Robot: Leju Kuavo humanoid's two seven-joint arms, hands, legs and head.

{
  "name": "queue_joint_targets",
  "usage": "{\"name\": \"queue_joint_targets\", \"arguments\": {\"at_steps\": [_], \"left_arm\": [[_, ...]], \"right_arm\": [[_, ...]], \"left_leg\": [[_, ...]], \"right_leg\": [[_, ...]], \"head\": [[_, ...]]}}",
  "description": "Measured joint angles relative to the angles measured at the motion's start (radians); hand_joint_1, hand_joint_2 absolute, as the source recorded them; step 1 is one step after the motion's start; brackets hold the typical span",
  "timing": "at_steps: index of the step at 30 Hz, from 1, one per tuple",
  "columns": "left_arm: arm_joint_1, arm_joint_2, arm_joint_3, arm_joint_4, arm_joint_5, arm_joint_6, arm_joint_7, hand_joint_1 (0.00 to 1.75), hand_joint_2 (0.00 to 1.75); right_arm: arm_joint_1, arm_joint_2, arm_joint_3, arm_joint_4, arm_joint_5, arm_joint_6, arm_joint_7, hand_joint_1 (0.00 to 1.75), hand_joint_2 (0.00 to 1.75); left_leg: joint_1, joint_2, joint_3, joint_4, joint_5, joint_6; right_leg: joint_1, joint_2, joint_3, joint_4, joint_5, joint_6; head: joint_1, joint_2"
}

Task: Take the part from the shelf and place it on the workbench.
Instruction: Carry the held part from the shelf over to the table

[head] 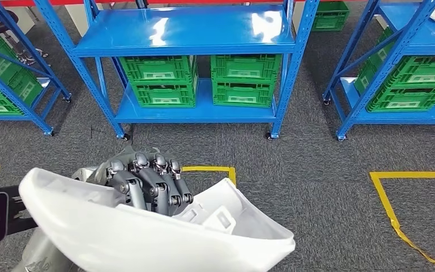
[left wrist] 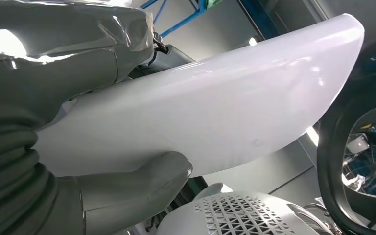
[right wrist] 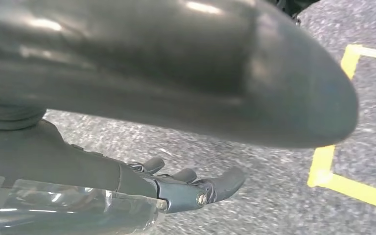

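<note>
White part (head: 147,238) carried low in front of the body, gripped by left hand (head: 147,184), fingers hooked over its upper rim, thumb (left wrist: 142,181) beneath. Right hand (right wrist: 196,188) hanging empty, fingers loosely extended. Worth keeping level while turning; blue shelf (head: 187,34) ahead of part, grey floor between.

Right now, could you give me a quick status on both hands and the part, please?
Left hand grips the white part. Right hand hangs empty, fingers apart, over the carpet. Facing blue shelf; nothing seen blocking.
</note>
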Motion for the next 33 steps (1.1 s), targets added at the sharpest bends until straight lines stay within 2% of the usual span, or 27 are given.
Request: {"name": "queue_joint_targets", "arguments": {"at_steps": [1, 2, 3, 4, 5, 7, 9, 10, 11, 13, 14, 15, 16, 17, 18, 20, 21, 23, 24, 25, 26, 28, 29, 30, 31, 32, 33], "left_arm": [[0.002, 0.001, 0.000, 0.001, -0.001, 0.000, 0.000, 1.75, 1.75], [0.002, 0.001, 0.001, 0.001, -0.002, 0.000, 0.000, 1.75, 1.75], [0.001, 0.001, 0.002, 0.002, -0.004, 0.000, -0.001, 1.75, 1.75], [0.001, 0.000, 0.003, 0.002, -0.005, 0.000, -0.001, 1.75, 1.75], [0.000, 0.000, 0.004, 0.002, -0.006, 0.000, -0.002, 1.75, 1.75], [-0.001, -0.001, 0.006, 0.002, -0.009, 0.000, -0.003, 1.75, 1.75], [-0.001, -0.001, 0.007, 0.003, -0.010, 0.000, -0.004, 1.75, 1.75], [-0.002, -0.001, 0.007, 0.003, -0.010, 0.000, -0.004, 1.75, 1.75], [-0.001, -0.002, 0.007, 0.004, -0.010, 0.000, -0.004, 1.75, 1.75], [0.000, -0.003, 0.006, 0.006, -0.011, 0.000, -0.004, 1.75, 1.75], [0.001, -0.003, 0.005, 0.007, -0.011, 0.000, -0.004, 1.75, 1.75], [0.002, -0.003, 0.005, 0.009, -0.011, 0.000, -0.004, 1.75, 1.75], [0.002, -0.003, 0.005, 0.010, -0.011, 0.000, -0.004, 1.75, 1.75], [0.002, -0.003, 0.005, 0.011, -0.011, 0.000, -0.004, 1.75, 1.75], [0.002, -0.003, 0.005, 0.012, -0.011, 0.000, -0.004, 1.75, 1.75], [0.002, -0.003, 0.006, 0.013, -0.011, -0.001, -0.004, 1.75, 1.75], [0.002, -0.003, 0.006, 0.014, -0.011, -0.001, -0.004, 1.75, 1.75], [0.002, -0.004, 0.005, 0.016, -0.012, -0.004, -0.004, 1.75, 1.75], [0.001, -0.004, 0.005, 0.018, -0.011, -0.006, -0.004, 1.75, 1.75], [0.001, -0.003, 0.005, 0.020, -0.011, -0.010, -0.005, 1.75, 1.75], [0.000, -0.003, 0.005, 0.022, -0.011, -0.014, -0.006, 1.75, 1.75], [-0.001, -0.002, 0.004, 0.026, -0.010, -0.021, -0.007, 1.75, 1.75], [-0.001, -0.002, 0.003, 0.029, -0.010, -0.024, -0.008, 1.75, 1.75], [-0.001, -0.002, 0.001, 0.032, -0.009, -0.026, -0.009, 1.75, 1.75], [-0.001, -0.002, -0.001, 0.035, -0.008, -0.029, -0.009, 1.75, 1.75], [-0.001, -0.004, -0.004, 0.037, -0.006, -0.031, -0.008, 1.75, 1.75], [-0.002, -0.006, -0.006, 0.039, -0.003, -0.033, -0.007, 1.75, 1.75]], "right_arm": [[-0.001, 0.000, 0.000, 0.003, 0.002, -0.004, 0.002, 0.00, 0.00], [-0.001, 0.000, 0.000, 0.006, 0.004, -0.006, 0.003, 0.00, 0.00], [-0.003, 0.000, 0.001, 0.010, 0.006, -0.008, 0.005, 0.00, 0.00], [-0.004, 0.000, 0.002, 0.013, 0.007, -0.009, 0.006, 0.00, 0.00], [-0.004, 0.000, 0.004, 0.016, 0.007, -0.009, 0.006, 0.00, 0.00], [-0.005, 0.000, 0.006, 0.021, 0.007, -0.010, 0.007, 0.00, 0.00], [-0.006, 0.000, 0.007, 0.027, 0.008, -0.010, 0.008, 0.00, 0.00], [-0.005, 0.001, 0.007, 0.029, 0.009, -0.010, 0.009, 0.00, 0.00], [-0.005, 0.000, 0.007, 0.031, 0.009, -0.010, 0.009, 0.00, 0.00], [-0.006, -0.003, 0.007, 0.032, 0.010, -0.011, 0.010, 0.00, 0.00], [-0.007, -0.004, 0.007, 0.033, 0.010, -0.011, 0.010, 0.00, 0.00], [-0.008, -0.005, 0.007, 0.033, 0.010, -0.012, 0.010, 0.00, 0.00], [-0.008, -0.005, 0.007, 0.033, 0.010, -0.012, 0.010, 0.00, 0.00], [-0.008, -0.006, 0.007, 0.034, 0.010, -0.012, 0.010, 0.00, 0.00], [-0.010, -0.007, 0.007, 0.034, 0.010, -0.013, 0.010, 0.00, 0.00], [-0.014, -0.013, 0.008, 0.036, 0.010, -0.015, 0.010, 0.00, 0.00], [-0.016, -0.015, 0.008, 0.038, 0.010, -0.016, 0.009, 0.00, 0.00], [-0.018, -0.016, 0.008, 0.045, 0.010, -0.018, 0.009, 0.00, 0.00], [-0.019, -0.017, 0.008, 0.049, 0.009, -0.019, 0.008, 0.00, 0.00], [-0.020, -0.018, 0.008, 0.054, 0.009, -0.021, 0.007, 0.00, 0.00], [-0.022, -0.019, 0.009, 0.060, 0.008, -0.022, 0.006, 0.00, 0.00], [-0.026, -0.021, 0.010, 0.069, 0.006, -0.024, 0.004, 0.00, 0.00], [-0.027, -0.022, 0.010, 0.074, 0.004, -0.024, 0.003, 0.00, 0.00], [-0.027, -0.023, 0.010, 0.079, 0.000, -0.024, 0.003, 0.00, 0.00], [-0.028, -0.025, 0.010, 0.085, -0.004, -0.024, 0.004, 0.00, 0.00], [-0.028, -0.025, 0.010, 0.091, -0.008, -0.024, 0.006, 0.00, 0.00], [-0.028, -0.025, 0.009, 0.097, -0.011, -0.025, 0.009, 0.00, 0.00]], "left_leg": [[0.000, -0.001, 0.030, -0.013, 0.018, 0.005], [-0.002, -0.004, 0.077, -0.062, 0.040, 0.012], [-0.004, -0.007, 0.133, -0.136, 0.048, 0.023], [-0.007, -0.011, 0.187, -0.214, 0.044, 0.032], [-0.012, -0.014, 0.224, -0.270, 0.036, 0.037], [-0.022, -0.016, 0.247, -0.320, 0.032, 0.044], [-0.023, -0.011, 0.241, -0.342, 0.064, 0.055], [-0.021, -0.009, 0.235, -0.355, 0.081, 0.062], [-0.020, -0.006, 0.226, -0.365, 0.097, 0.066], [-0.024, -0.004, 0.196, -0.366, 0.121, 0.070], [-0.026, -0.004, 0.181, -0.365, 0.132, 0.070], [-0.027, -0.003, 0.165, -0.362, 0.143, 0.070], [-0.028, -0.003, 0.149, -0.359, 0.153, 0.069], [-0.028, -0.003, 0.133, -0.354, 0.162, 0.067], [-0.028, -0.003, 0.118, -0.347, 0.170, 0.064], [-0.030, -0.002, 0.091, -0.329, 0.184, 0.055], [-0.030, -0.001, 0.083, -0.323, 0.190, 0.051], [-0.029, 0.001, 0.074, -0.321, 0.206, 0.042], [-0.028, -0.001, 0.069, -0.316, 0.200, 0.035], [-0.025, -0.003, 0.062, -0.300, 0.178, 0.028], [-0.021, -0.004, 0.052, -0.265, 0.137, 0.020], [-0.011, -0.006, 0.027, -0.143, 0.034, 0.005], [-0.007, -0.006, 0.019, -0.080, 0.002, 0.001], [-0.003, -0.006, 0.020, -0.038, -0.006, -0.002], [0.001, -0.006, 0.036, -0.030, 0.007, -0.003], [0.004, -0.006, 0.070, -0.058, 0.033, -0.003], [0.005, -0.007, 0.118, -0.115, 0.056, -0.001]], "right_leg": [[0.003, 0.000, -0.012, 0.000, 0.010, 0.001], [0.005, 0.002, -0.023, 0.000, 0.020, 0.002], [0.007, 0.003, -0.032, 0.000, 0.029, 0.004], [0.008, 0.003, -0.038, -0.001, 0.038, 0.007], [0.007, 0.004, -0.042, -0.004, 0.047, 0.014], [0.001, 0.005, -0.045, -0.016, 0.068, 0.030], [-0.003, 0.005, -0.052, -0.023, 0.073, 0.037], [-0.002, 0.005, -0.061, -0.008, 0.053, 0.033], [-0.001, 0.004, -0.077, 0.032, 0.015, 0.026], [-0.001, 0.004, -0.113, 0.161, -0.071, 0.016], [0.000, 0.004, -0.123, 0.221, -0.093, 0.019], [0.000, 0.004, -0.121, 0.256, -0.095, 0.027], [0.000, 0.004, -0.102, 0.258, -0.078, 0.038], [0.000, 0.004, -0.065, 0.220, -0.054, 0.047], [0.000, 0.003, -0.014, 0.155, -0.038, 0.052], [0.004, 0.002, 0.083, 0.008, -0.047, 0.044], [0.008, 0.002, 0.107, -0.035, -0.059, 0.037], [0.010, 0.003, 0.106, -0.053, -0.060, 0.024], [0.008, 0.002, 0.100, -0.053, -0.053, 0.018], [0.005, 0.001, 0.092, -0.053, -0.044, 0.010], [0.003, 0.000, 0.084, -0.053, -0.033, 0.003], [0.003, -0.002, 0.064, -0.051, -0.014, -0.003], [0.003, -0.002, 0.052, -0.049, -0.005, -0.002], [0.003, -0.002, 0.039, -0.045, 0.003, -0.001], [0.003, -0.002, 0.025, -0.042, 0.011, 0.002], [0.002, -0.002, 0.012, -0.039, 0.019, 0.005], [0.002, -0.001, 0.002, -0.036, 0.026, 0.008]], "head": [[0.000, 0.000], [0.000, 0.000], [0.000, 0.000], [0.001, 0.000], [0.001, 0.000], [0.000, 0.000], [-0.001, 0.000], [0.000, 0.000], [0.001, 0.000], [0.003, 0.000], [0.003, 0.000], [0.003, 0.000], [0.004, 0.000], [0.004, 0.000], [0.004, 0.000], [0.004, 0.000], [0.004, 0.000], [0.004, 0.000], [0.004, 0.000], [0.003, 0.000], [0.002, 0.000], [0.000, 0.000], [0.000, 0.000], [0.000, 0.000], [0.000, 0.000], [0.000, 0.000], [0.000, 0.000]]}}
